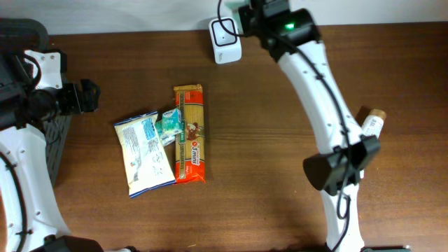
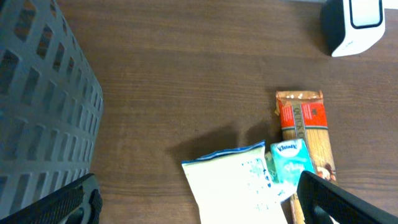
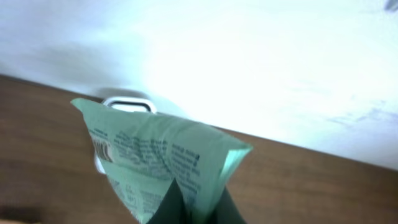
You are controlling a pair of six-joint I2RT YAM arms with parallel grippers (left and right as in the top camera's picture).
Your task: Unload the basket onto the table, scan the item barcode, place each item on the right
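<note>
The scanner sits top centre, a pouch before it. Mid-frame, pasta lies right of a bag, tissues overlapping both. A bottle lies far right.

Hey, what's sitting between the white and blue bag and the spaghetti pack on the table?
A small green tissue pack lies between the bag and the spaghetti pack, touching both; the overhead view shows it.

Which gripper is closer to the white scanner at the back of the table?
Right. The right gripper holds a green packet close beside the scanner. The left gripper is open, far off toward the table's left side, next to the basket.
</note>
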